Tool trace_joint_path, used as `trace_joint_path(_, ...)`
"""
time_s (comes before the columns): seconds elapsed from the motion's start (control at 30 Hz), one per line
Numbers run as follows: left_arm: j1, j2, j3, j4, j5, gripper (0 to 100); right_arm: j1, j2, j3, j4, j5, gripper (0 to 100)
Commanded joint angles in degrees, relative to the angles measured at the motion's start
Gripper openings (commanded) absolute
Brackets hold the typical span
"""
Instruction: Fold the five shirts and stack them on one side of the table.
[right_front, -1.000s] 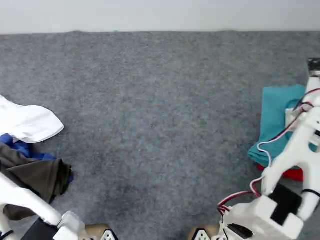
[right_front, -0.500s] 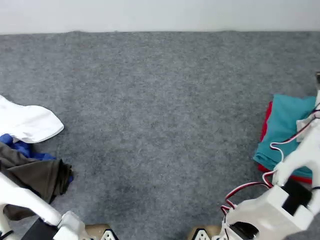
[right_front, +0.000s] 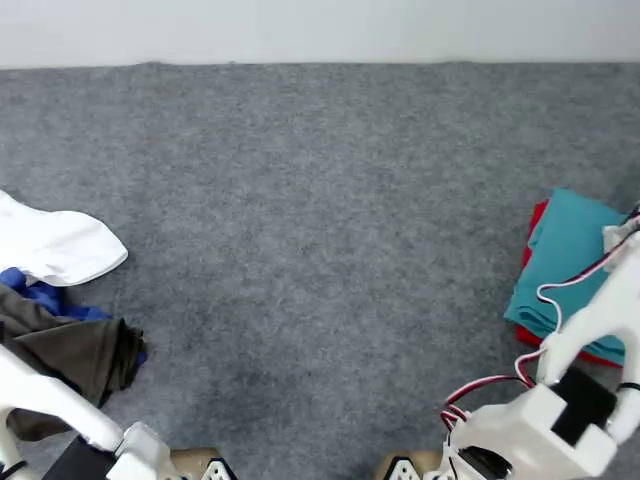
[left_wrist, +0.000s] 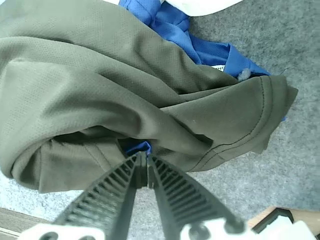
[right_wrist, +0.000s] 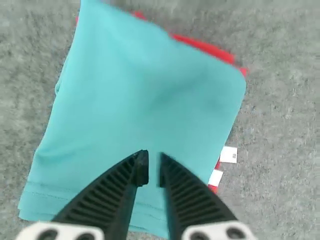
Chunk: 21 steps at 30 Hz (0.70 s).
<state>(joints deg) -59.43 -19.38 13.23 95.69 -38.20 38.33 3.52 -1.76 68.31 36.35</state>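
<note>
Much of the stack is hiding from you: the red shirt (right_front: 536, 222) is lying almost wholly under the folded teal shirt (right_front: 568, 255), showing just thin slivers along its edges. The right arm (right_front: 560, 410) is covering the stack's near corner in the high view, and the stack is running up to the picture's right border. Your right claw (right_wrist: 150, 169) is hanging over the teal shirt with its fingers a narrow slit apart, gripping nothing. Two small white labels (right_wrist: 228, 155) are sticking out midway along one side.

On the far left, the picture's border is cutting off the white shirt (right_front: 55, 245). The blue shirt (right_front: 38, 296) is peeking out between it and the crumpled olive shirt (right_front: 72, 355), whose near part the left arm (right_front: 45, 395) is hiding. Your left claw (left_wrist: 144, 164) is sitting closed at a fold of the olive shirt; you cannot tell whether it is pinching cloth.

The gray surface (right_front: 320, 200) is stretching wide between the two piles, which are lying well apart.
</note>
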Motion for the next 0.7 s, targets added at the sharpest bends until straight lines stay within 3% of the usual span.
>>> trace_joint_path(0.0, 0.35, -0.62, -0.31, 0.62, -0.35, 2, -0.84, 2.95, -1.93, -1.27, 0.53, 0.9)
trace_joint_path(0.2, 0.26, -0.62, -0.31, 0.7, -0.35, 2, -0.57, 7.25, -5.45, -3.56, 0.18, 0.9)
trace_joint_path(0.5, 0.26, -0.62, -0.31, 1.41, -0.18, 2, -0.48, 13.58, -0.7, -27.82, 0.53, 1.1)
trace_joint_path(0.67, 0.26, -0.62, -0.31, 1.23, -0.26, 2, -0.48, 18.68, -0.44, -30.2, 0.35, 0.9)
